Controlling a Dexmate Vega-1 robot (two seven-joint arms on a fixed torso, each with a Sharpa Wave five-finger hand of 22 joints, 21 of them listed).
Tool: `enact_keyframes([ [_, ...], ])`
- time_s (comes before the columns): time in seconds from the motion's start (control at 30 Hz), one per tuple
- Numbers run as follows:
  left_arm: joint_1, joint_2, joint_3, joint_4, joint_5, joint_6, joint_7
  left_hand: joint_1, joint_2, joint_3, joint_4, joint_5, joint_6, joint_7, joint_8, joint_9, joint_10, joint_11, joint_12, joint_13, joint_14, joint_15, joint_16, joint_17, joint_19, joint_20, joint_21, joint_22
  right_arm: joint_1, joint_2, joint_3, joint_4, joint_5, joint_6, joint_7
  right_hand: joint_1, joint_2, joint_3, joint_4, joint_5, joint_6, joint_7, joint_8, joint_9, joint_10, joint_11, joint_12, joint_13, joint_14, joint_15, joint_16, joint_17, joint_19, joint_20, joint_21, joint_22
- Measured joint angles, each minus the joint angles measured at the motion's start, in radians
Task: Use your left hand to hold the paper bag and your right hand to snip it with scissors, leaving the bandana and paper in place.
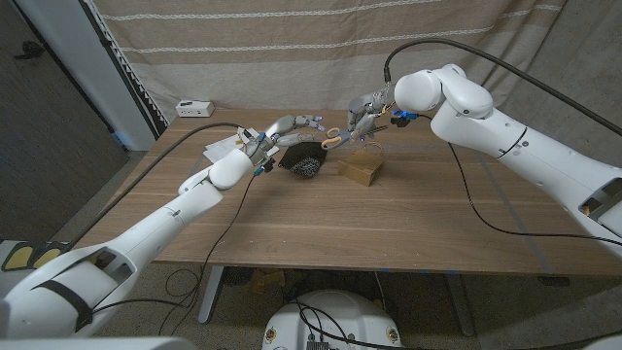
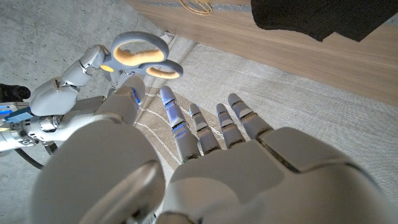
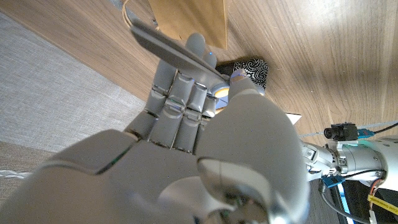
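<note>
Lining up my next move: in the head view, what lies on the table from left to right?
White box → paper → left hand → bandana → scissors → paper bag → right hand

front table open | far middle crowded: bandana just beside paper bag, both hands above

— What carries everything?
— A wooden table.
— And lying on it?
— A brown paper bag, a black patterned bandana just beside it, white paper, and a small white box at the far edge.
</note>
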Motion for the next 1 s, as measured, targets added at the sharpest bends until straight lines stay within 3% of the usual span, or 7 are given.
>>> enact_keyframes([
  [0.17, -0.009, -0.004, 0.005, 0.007, 0.004, 0.0, -0.003, 0.0, 0.0, -0.008, 0.0, 0.0, -0.022, 0.02, -0.016, 0.0, -0.008, -0.008, 0.0, 0.0, -0.011, 0.0, 0.0, 0.0, -0.004, -0.004, 0.0, 0.0, -0.001, -0.001, 0.002, -0.003, 0.0, 0.002, 0.003, 0.0, 0.0, 0.0, 0.0, 0.0, 0.0, 0.0, 0.0, -0.001, 0.0, 0.0, 0.0, -0.002, 0.0, 0.0, 0.0, 0.0, 0.0, 0.0, 0.0, -0.005],
  [0.47, -0.022, 0.008, 0.02, -0.011, 0.038, 0.015, -0.007, 0.0, 0.0, -0.018, -0.004, 0.005, -0.048, 0.015, -0.035, 0.001, -0.026, -0.016, 0.0, 0.0, -0.036, 0.0, 0.0, 0.0, -0.02, 0.001, -0.004, 0.0, 0.0, -0.001, 0.003, -0.005, 0.0, 0.011, 0.008, 0.0, 0.0, 0.0, 0.0, 0.0, 0.0, 0.0, 0.0, -0.002, 0.001, -0.001, 0.0, 0.0, 0.0, 0.0, 0.0, 0.0, 0.0, 0.0, 0.0, -0.005],
  [1.0, -0.035, 0.022, 0.036, -0.039, 0.107, 0.052, -0.003, 0.005, -0.005, -0.03, -0.008, 0.011, -0.058, 0.015, -0.039, 0.003, -0.032, -0.021, 0.0, 0.0, -0.047, 0.0, 0.0, 0.0, -0.027, -0.002, -0.004, 0.0, 0.008, 0.007, 0.002, 0.004, -0.011, 0.027, 0.01, 0.003, -0.003, 0.0, 0.0, -0.004, 0.0, 0.0, -0.004, -0.003, 0.001, -0.001, -0.006, 0.0, 0.002, -0.002, 0.0, 0.0, 0.0, 0.0, 0.0, -0.006],
])
